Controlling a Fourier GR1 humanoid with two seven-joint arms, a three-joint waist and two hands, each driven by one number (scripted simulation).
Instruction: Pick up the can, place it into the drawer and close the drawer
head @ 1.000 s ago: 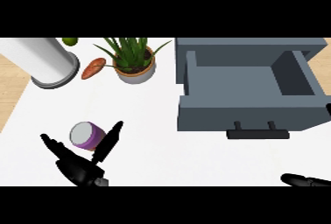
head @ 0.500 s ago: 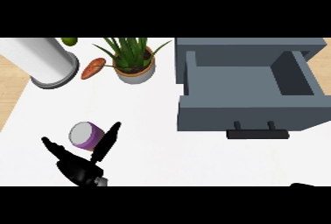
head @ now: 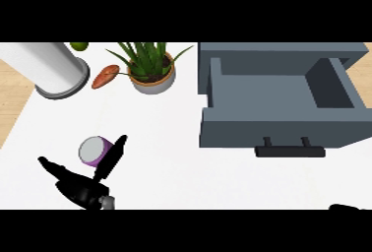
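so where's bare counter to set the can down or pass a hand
Free: the white strip between the can and the drawer front, and the stretch below the drawer handle. Crowded: the back left, where the cylinder, orange piece and plant cluster. The left hand sits open by the can.

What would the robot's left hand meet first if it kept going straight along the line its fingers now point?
Most likely the purple can: the left hand is open, its fingers aimed up-counter on either side of it. Height above the counter is unclear.

one can (head: 94, 150), one drawer (head: 280, 110), one plant (head: 150, 66).
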